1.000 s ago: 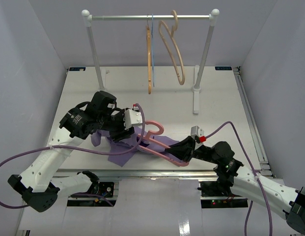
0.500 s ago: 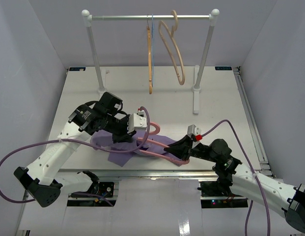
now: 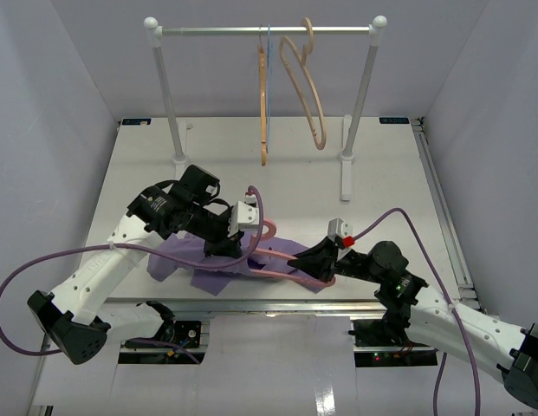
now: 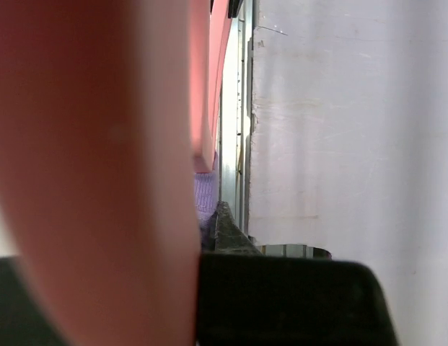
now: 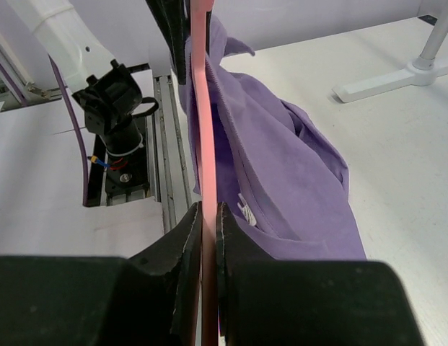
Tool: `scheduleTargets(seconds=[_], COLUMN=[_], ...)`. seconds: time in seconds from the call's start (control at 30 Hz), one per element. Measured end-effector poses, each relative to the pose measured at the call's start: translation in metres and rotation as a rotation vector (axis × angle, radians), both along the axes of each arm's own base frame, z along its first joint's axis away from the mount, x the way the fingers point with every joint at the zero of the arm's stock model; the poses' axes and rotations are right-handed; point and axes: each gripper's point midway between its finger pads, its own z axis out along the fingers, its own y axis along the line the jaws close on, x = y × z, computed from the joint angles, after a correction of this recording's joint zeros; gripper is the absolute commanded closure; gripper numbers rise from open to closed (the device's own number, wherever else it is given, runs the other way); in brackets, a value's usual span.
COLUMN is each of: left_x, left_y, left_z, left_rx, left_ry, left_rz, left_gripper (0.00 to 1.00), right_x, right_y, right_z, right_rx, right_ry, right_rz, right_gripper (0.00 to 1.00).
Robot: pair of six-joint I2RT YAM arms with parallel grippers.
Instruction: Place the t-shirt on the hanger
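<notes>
White table (image 3: 398,195): lavender t-shirt (image 3: 212,277) bunched above it near front edge; rack (image 3: 344,178) feet standing toward back.

Soft matt cloth t-shirt (image 5: 281,158), smooth plastic hanger (image 5: 204,108) — slightly glossy, matt table (image 3: 217,147), shiny metal rail (image 3: 225,30)

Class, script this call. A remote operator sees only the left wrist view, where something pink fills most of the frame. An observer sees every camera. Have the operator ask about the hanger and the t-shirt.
Operator: What is the pink thing filling my view?
Observer: It is the hanger; the right gripper is shut on its thin bar.
Operator: Where is the shirt?
Observer: From the top, the t-shirt is bunched above the table at the left gripper.
</notes>
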Motion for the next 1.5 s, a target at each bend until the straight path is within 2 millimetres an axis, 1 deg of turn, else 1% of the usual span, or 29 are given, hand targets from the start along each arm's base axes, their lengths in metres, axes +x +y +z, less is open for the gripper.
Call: scheduleTargets(seconds=[0.1,0.23,0.3,0.33,0.37,0.43,0.47,0.6,0.7,0.8,0.9,1.0,1.13,1.2,1.27,1.4,1.5], left_x=[-0.004,0.0,0.004,0.006,0.009,0.01,0.011,0.019,0.025,0.024,0.022,0.029,0.041,0.041,0.04,0.034,0.031], left_y=[0.0,-0.002,-0.004,-0.004,-0.005,-0.007,-0.008,-0.008,-0.001,0.008,0.016,0.023,0.028,0.028,0.027,0.03,0.03], left_z=[0.0,0.002,0.005,0.006,0.008,0.011,0.013,0.025,0.033,0.038,0.041,0.043,0.047,0.05,0.054,0.057,0.058], left_rx=[-0.003,-0.012,-0.015,-0.016,-0.018,-0.028,-0.032,-0.074,-0.112,-0.155,-0.177,-0.187,-0.208,-0.234,-0.265,-0.324,-0.357], left_ry=[0.016,0.017,0.019,0.023,0.022,0.026,0.03,-0.003,-0.059,-0.109,-0.146,-0.185,-0.223,-0.223,-0.221,-0.212,-0.205], left_rz=[-0.006,0.028,0.071,0.101,0.127,0.161,0.178,0.26,0.336,0.382,0.418,0.476,0.563,0.582,0.594,0.619,0.632], left_gripper=[1.0,1.0,1.0,1.0,1.0,1.0,1.0,1.0,1.0,1.0,1.0,1.0,1.0,1.0,1.0,1.0,1.0], right_x=[-0.001,0.001,0.004,0.007,0.011,0.022,0.029,0.045,0.053,0.061,0.068,0.071,0.075,0.078,0.082,0.09,0.097], right_y=[-0.001,-0.002,-0.003,-0.004,-0.005,-0.009,-0.011,-0.018,-0.023,-0.029,-0.035,-0.039,-0.038,-0.034,-0.029,-0.019,-0.013], right_z=[-0.001,0.001,0.002,0.003,0.004,0.01,0.015,0.044,0.056,0.061,0.062,0.061,0.051,0.043,0.031,0.0,-0.014], right_rx=[-0.004,0.001,0.003,0.003,0.005,0.011,0.021,0.075,0.094,0.094,0.095,0.096,0.083,0.07,0.049,-0.011,-0.026], right_ry=[-0.002,-0.012,-0.022,-0.025,-0.025,-0.033,-0.034,-0.04,-0.03,-0.005,0.016,0.051,0.11,0.143,0.183,0.268,0.329], right_rz=[0.002,-0.011,-0.034,-0.051,-0.075,-0.139,-0.176,-0.278,-0.331,-0.39,-0.443,-0.476,-0.494,-0.5,-0.504,-0.521,-0.547], right_gripper=[0.92,0.92,0.81,0.73,0.61,0.45,0.44,0.33,0.26,0.23,0.25,0.31,0.39,0.4,0.41,0.43,0.43])
